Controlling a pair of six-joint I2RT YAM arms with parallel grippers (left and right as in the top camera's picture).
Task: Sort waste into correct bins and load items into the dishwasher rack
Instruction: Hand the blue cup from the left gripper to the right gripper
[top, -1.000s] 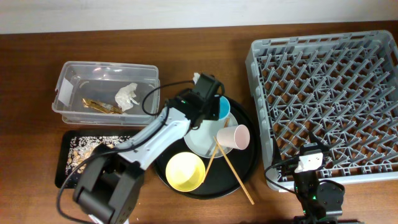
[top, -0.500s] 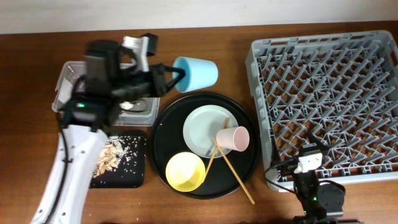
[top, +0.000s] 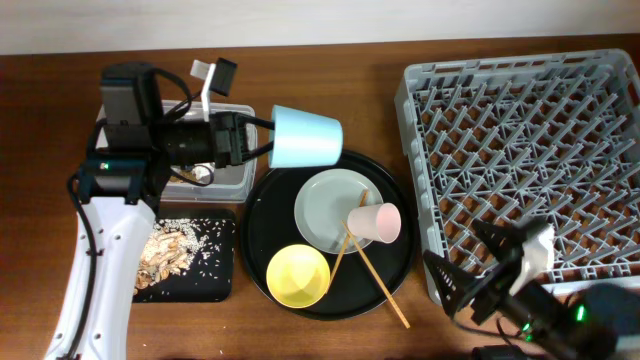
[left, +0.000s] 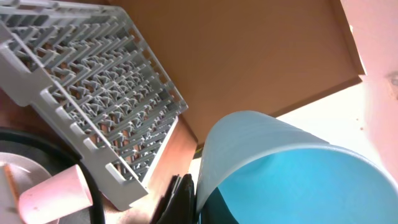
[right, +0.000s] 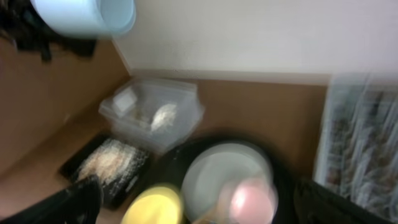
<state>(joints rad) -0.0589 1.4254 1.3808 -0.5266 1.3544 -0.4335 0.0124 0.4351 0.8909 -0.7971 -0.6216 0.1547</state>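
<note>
The left gripper is clamped on the rim of the small light-blue cup and holds it in the air on its side, its base pointing right towards the dishwasher rack. In the overhead view the cup hangs over the far-left edge of the large round black tray, just right of the clear plastic tub. The left wrist view looks straight into the cup's blue inside, with one dark finger beside its rim.

The right gripper sits at the near right, close to the near-left corner of the rack. Its jaws are spread wide and hold nothing (its own camera picture is blurred, but a finger shows in each lower corner).

On the round tray, the pale grey-white plate lies towards the far side. The pinkish-white cup rests on its side at the plate's right edge, mouth turned right. The yellow bowl stands upright at the near-left part of the tray. The two wooden chopsticks cross near the pink cup, and one reaches over the tray's near-right rim onto the wooden table.

The tub at the far left is half hidden by the left arm; the right wrist view shows the crumpled white napkin inside it. Just near of it, the shallow black tray holds the tan food scraps, heaped towards its left.
</note>
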